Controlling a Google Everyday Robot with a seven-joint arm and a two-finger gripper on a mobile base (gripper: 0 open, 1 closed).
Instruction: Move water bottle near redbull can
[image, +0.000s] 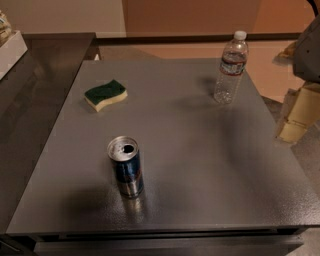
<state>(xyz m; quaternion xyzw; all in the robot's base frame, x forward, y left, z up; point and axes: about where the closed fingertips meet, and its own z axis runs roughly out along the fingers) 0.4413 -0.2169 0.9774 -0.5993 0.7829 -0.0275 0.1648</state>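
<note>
The water bottle (230, 67) is clear and ribbed, with a white cap and a dark label band. It stands upright at the far right of the grey table (200, 165). The redbull can (127, 167) is blue and silver and stands upright near the table's front left, with its opened top showing. My gripper (297, 112) shows as a cream-coloured piece under a grey arm part at the right edge of the view. It is just off the table's right side, to the right of the bottle and nearer the front, touching nothing.
A green and yellow sponge (105, 94) lies at the far left of the table. A dark counter (30, 100) adjoins the table on the left, with a white box (10, 50) at its far end.
</note>
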